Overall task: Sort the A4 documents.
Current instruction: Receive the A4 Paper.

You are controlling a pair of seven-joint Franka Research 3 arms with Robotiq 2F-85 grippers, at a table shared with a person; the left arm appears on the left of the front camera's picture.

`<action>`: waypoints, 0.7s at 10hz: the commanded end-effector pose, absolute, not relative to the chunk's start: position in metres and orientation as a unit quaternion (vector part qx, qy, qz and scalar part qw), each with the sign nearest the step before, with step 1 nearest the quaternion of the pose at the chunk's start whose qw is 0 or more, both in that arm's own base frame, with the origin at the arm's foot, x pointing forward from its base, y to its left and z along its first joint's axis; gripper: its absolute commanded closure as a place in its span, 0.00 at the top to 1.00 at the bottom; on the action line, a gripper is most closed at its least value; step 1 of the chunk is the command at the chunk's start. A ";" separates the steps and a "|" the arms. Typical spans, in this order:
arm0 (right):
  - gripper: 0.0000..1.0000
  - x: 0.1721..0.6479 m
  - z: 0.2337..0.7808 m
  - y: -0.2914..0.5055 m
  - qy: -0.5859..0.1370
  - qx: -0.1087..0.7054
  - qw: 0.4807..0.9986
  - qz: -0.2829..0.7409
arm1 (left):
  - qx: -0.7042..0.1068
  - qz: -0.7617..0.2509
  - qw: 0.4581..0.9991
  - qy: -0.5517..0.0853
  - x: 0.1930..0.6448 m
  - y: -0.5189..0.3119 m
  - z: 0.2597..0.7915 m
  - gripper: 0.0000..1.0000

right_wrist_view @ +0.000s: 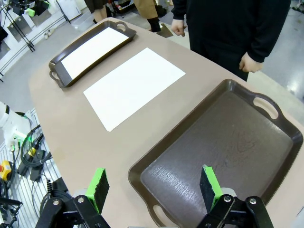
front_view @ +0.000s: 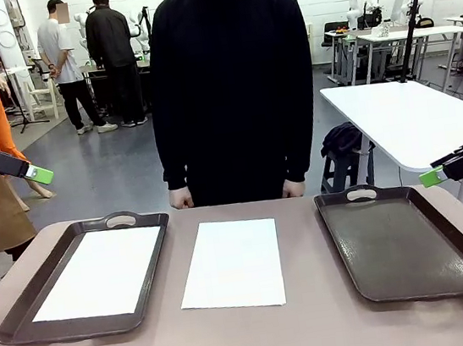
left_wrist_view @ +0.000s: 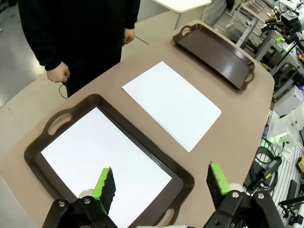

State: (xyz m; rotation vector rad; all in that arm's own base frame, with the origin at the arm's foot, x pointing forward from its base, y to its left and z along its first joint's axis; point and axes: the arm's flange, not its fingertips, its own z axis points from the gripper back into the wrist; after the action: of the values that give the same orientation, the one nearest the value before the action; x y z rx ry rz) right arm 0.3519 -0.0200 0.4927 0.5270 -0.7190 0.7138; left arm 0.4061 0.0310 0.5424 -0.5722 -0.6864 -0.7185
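One A4 document (front_view: 99,271) lies flat in the dark left tray (front_view: 13,325). A second white sheet (front_view: 230,263) rests on the bare table between the trays. My left gripper (front_view: 40,174) hangs open, high above the table's left edge. In the left wrist view its open gripper (left_wrist_view: 161,183) looks down over the tray's sheet (left_wrist_view: 102,161), with the loose sheet (left_wrist_view: 173,102) beyond. My right gripper (front_view: 431,177) hovers open off the table's right side. The right wrist view has its open gripper (right_wrist_view: 153,185) above the empty right tray (right_wrist_view: 228,147), with the loose sheet (right_wrist_view: 133,85) farther off.
The empty right tray (front_view: 403,240) sits on the brown table (front_view: 262,340). A person in black stands at the far edge, with both hands (front_view: 181,198) hanging just behind it. White tables and other people stand farther back.
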 end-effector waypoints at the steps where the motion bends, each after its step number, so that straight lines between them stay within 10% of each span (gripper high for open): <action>1: 1.00 0.357 0.490 -0.020 -0.346 0.256 0.835 0.344 | -0.272 -0.348 0.836 -0.325 0.405 0.031 0.543 1.00; 7: 1.00 0.357 0.490 -0.020 -0.346 0.256 0.835 0.344 | -0.272 -0.348 0.836 -0.325 0.405 0.031 0.543 1.00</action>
State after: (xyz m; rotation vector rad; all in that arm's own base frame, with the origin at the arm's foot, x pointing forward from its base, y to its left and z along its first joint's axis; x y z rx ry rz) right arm 0.3519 -0.0200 0.4927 0.5267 -0.7192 0.7141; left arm 0.4061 0.0310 0.5425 -0.5722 -0.6864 -0.7186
